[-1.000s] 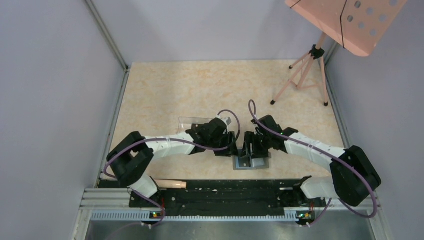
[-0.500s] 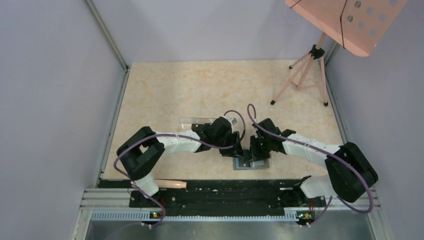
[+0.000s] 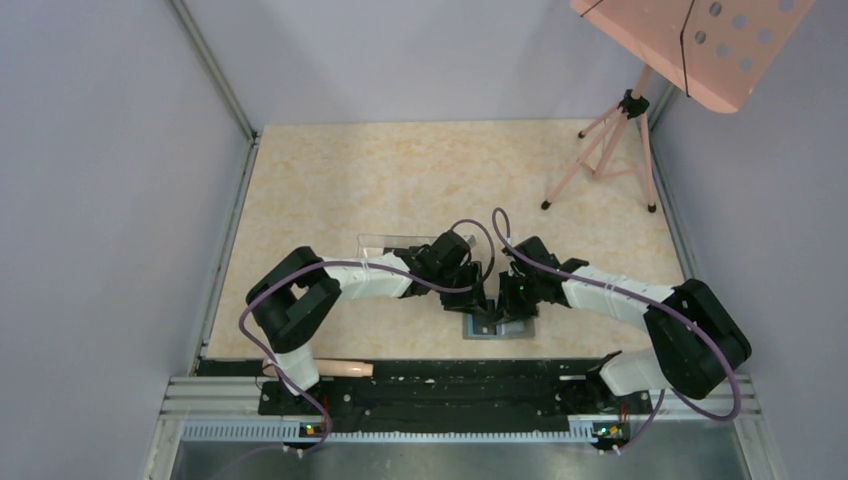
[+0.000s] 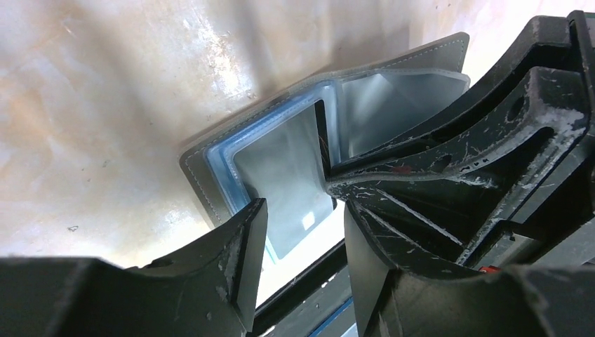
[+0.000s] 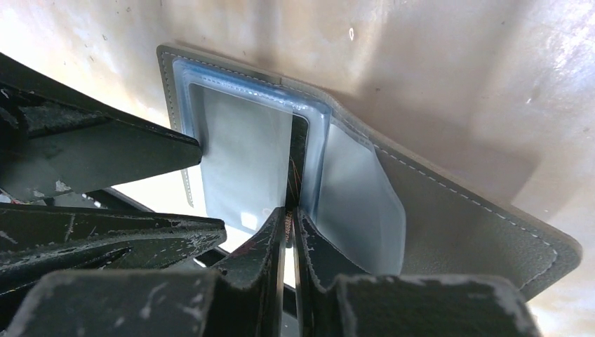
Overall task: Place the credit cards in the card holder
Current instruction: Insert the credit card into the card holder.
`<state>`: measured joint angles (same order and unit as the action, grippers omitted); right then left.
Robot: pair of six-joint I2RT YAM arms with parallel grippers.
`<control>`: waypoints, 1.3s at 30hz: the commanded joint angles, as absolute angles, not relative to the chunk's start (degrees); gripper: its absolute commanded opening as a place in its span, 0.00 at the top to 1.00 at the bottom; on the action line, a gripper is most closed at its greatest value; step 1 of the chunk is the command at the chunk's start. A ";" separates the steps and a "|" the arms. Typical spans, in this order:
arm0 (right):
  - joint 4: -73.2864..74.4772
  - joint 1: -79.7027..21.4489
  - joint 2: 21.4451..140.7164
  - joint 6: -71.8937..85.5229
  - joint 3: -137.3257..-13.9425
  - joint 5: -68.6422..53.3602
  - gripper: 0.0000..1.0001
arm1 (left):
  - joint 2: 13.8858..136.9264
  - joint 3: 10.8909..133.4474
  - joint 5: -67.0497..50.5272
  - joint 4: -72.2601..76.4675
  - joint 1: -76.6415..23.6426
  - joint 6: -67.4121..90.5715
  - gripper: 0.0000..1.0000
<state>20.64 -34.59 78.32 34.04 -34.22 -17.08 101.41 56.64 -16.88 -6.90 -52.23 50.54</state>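
The card holder (image 3: 522, 327) lies open on the table just ahead of the arm bases, gray outside (image 5: 456, 217), blue-gray inside (image 4: 281, 161). A black credit card (image 5: 299, 161) lies flat in the holder's left pocket, its right edge showing by the middle fold. My right gripper (image 5: 289, 219) is shut on the card's near edge, over the holder (image 3: 508, 303). My left gripper (image 4: 302, 260) is open just left of it (image 3: 478, 298), its fingers either side of the holder's left pocket and nothing clamped. One left finger (image 5: 105, 151) points at that pocket's edge. No other cards show.
A clear plastic box (image 3: 385, 245) sits behind the left wrist. A pink tripod (image 3: 600, 150) with a pink perforated board (image 3: 690, 40) stands at the back right. A beige stick (image 3: 335, 368) lies by the left base. Gray walls enclose both sides.
The right gripper has closed onto the card and come down toward the holder. The left arm has swung right, bringing its gripper against the holder's left side.
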 commanded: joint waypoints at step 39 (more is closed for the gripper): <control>17.58 -34.21 82.50 33.40 -33.50 -18.74 1.00 | 97.24 58.24 -11.58 -11.96 -52.96 47.10 0.53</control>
